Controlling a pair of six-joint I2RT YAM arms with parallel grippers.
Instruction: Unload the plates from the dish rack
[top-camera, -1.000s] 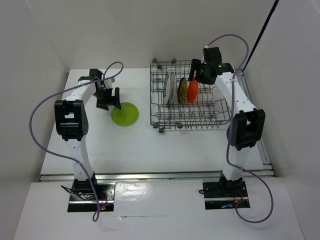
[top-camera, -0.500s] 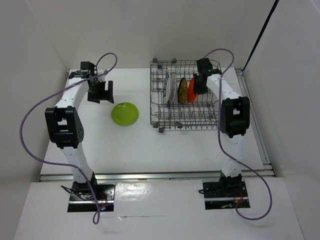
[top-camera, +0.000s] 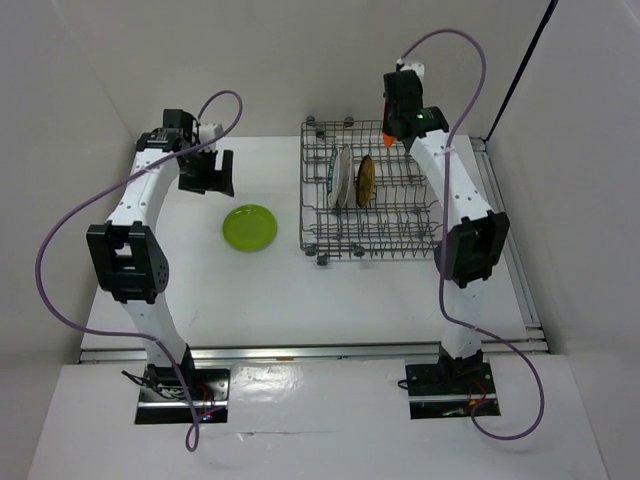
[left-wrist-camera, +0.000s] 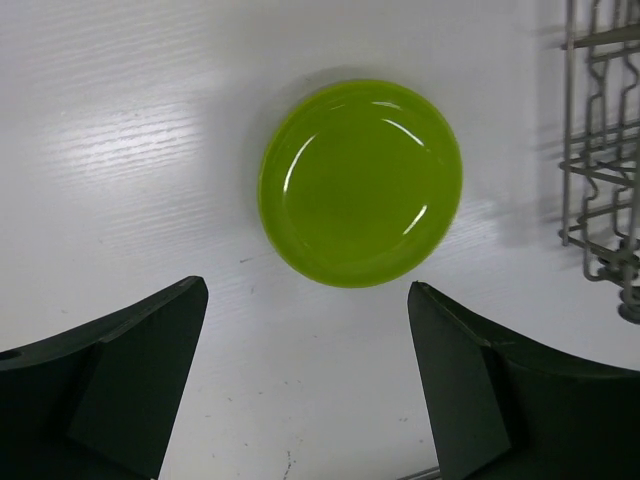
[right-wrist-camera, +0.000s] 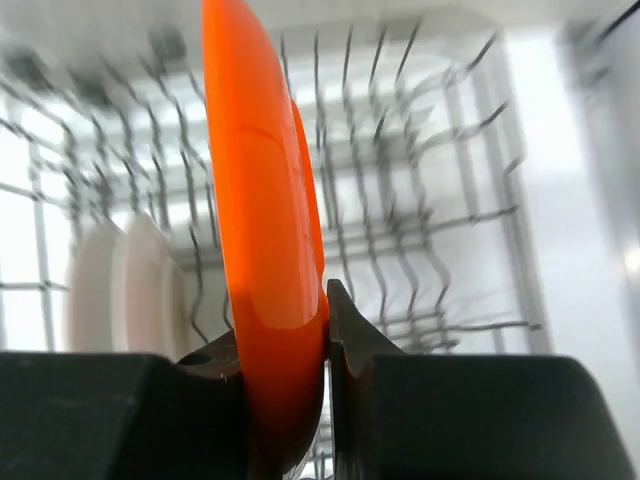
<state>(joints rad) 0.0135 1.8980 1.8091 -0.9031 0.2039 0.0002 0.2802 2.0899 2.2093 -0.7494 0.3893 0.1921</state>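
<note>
The lime green plate (top-camera: 250, 227) (left-wrist-camera: 360, 182) lies flat on the white table, left of the dish rack (top-camera: 400, 225) (left-wrist-camera: 600, 150). My left gripper (top-camera: 205, 172) (left-wrist-camera: 305, 300) hovers open above the table just behind and left of it, with nothing between its fingers. Three plates stand on edge in the rack: two white ones and the golden-brown one (top-camera: 366, 180). My right gripper (top-camera: 392, 130) (right-wrist-camera: 280, 340) is raised over the rack's back part, shut on the rim of the orange plate (top-camera: 387, 144) (right-wrist-camera: 260, 200), which hangs on edge above the tines.
The rack's upright wire tines (right-wrist-camera: 420, 230) stand below and behind the held plate. White walls close in the table at the back and both sides. A purple cable loops from each arm. Bare table (top-camera: 300, 290) lies in front of the rack and the green plate.
My right gripper shut on the orange plate and lifted it up out of the rack. My left arm drew up from the green plate, staying open.
</note>
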